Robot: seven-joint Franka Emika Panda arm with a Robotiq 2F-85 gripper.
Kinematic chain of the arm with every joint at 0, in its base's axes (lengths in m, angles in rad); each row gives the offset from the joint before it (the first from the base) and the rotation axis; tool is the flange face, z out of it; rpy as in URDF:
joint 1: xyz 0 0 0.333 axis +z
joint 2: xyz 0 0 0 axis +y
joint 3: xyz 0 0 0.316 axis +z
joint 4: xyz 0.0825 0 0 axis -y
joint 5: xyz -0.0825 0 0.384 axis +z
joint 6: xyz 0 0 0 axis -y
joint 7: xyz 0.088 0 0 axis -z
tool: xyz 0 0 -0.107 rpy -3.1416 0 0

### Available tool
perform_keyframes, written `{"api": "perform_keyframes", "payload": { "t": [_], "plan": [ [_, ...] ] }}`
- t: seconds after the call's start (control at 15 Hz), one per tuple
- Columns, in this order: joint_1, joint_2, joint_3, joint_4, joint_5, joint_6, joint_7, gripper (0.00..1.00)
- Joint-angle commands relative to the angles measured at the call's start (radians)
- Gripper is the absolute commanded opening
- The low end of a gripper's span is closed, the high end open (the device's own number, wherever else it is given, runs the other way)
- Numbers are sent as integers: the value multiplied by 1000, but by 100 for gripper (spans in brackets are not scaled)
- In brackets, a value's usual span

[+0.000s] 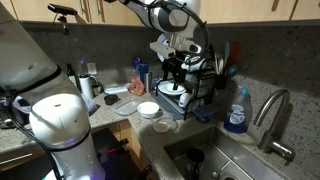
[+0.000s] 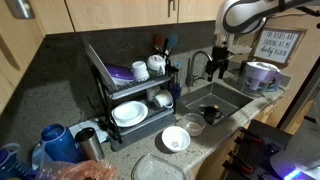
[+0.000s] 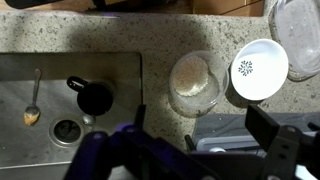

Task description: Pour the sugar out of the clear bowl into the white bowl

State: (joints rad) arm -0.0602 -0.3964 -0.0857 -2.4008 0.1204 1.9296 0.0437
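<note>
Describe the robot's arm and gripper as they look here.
The arm is made of smooth, rounded white shells with dark bands at the joints. The gripper is black and blocky. In the wrist view its fingers look dark and flat-sided, with a purple sheen lower down.

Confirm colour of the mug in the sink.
Black, handle included. The mug shows best in the wrist view, down in the sink.

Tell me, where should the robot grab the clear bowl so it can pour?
Probably the thin rim of the clear bowl, pinched from above, one jaw inside, one outside: it stands upright and open. Choose the edge nearest the sink, since the white bowl crowds the other side.
</note>
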Motion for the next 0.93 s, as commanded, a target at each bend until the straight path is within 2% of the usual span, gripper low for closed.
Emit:
{"api": "perform_keyframes", "payload": {
  "t": [0.0,0.33,0.87],
  "plan": [
    [-6,0,5,2,2,-2,-2,100],
    [28,7,25,-27,6,41,-53,100],
    [127,68,63,-122,-9,256,-270,100]
  ]
}}
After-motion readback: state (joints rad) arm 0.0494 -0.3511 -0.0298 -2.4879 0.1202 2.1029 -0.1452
